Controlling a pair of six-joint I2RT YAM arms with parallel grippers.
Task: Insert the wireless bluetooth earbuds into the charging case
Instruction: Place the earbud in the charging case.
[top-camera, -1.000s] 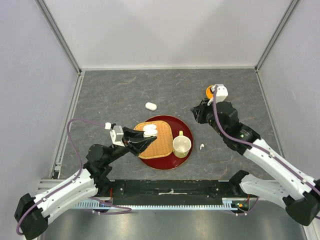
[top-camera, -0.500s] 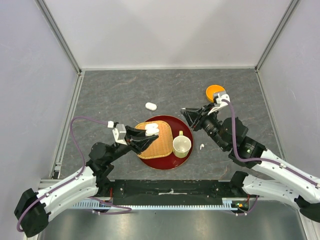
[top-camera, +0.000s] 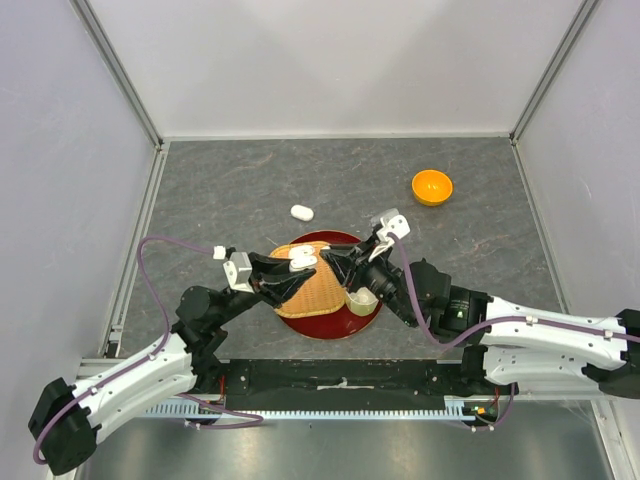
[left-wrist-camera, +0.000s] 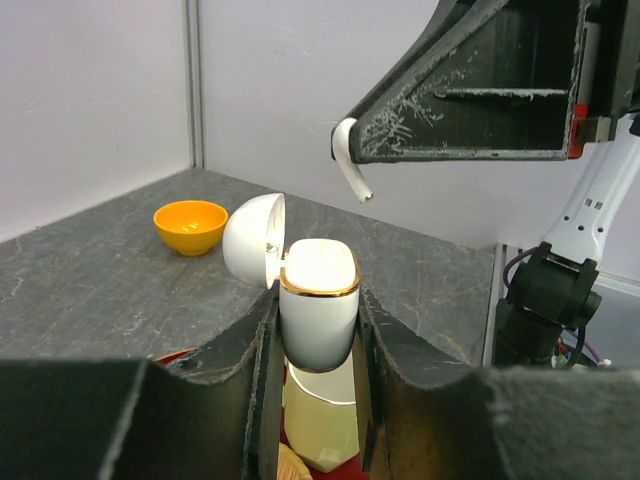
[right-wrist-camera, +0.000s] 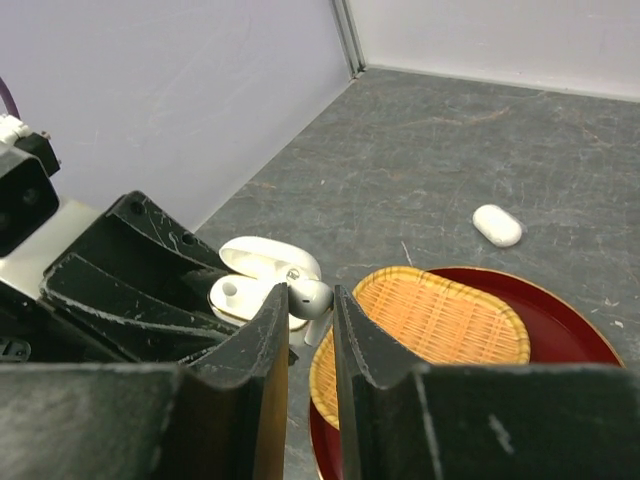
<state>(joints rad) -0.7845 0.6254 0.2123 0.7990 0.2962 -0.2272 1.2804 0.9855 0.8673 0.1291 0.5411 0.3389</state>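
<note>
The white charging case (left-wrist-camera: 318, 305), gold-rimmed with its lid (left-wrist-camera: 250, 240) swung open, stands upright with my left gripper (left-wrist-camera: 318, 300) shut on its body. From above, the case (top-camera: 300, 260) hangs over the back part of the woven tray. My right gripper (right-wrist-camera: 310, 295) is shut on one white earbud (right-wrist-camera: 318, 296), stem pointing down, just above and beside the open case (right-wrist-camera: 250, 285). The left wrist view shows that earbud's stem (left-wrist-camera: 350, 172) sticking out under the right finger, above and slightly right of the case opening. From above, the right gripper (top-camera: 336, 264) meets the left gripper (top-camera: 292, 270) over the tray.
A woven tray (top-camera: 318, 296) lies on a red plate (top-camera: 335, 325), beside a cream cup (top-camera: 362, 298) partly under my right arm. A second, closed white case (top-camera: 301, 212) lies on the grey table behind the plate. An orange bowl (top-camera: 432, 186) sits at the far right.
My right arm has swung from beside the orange bowl leftward over the plate, bringing the earbud up to the open case. The left arm and case have stayed put.
</note>
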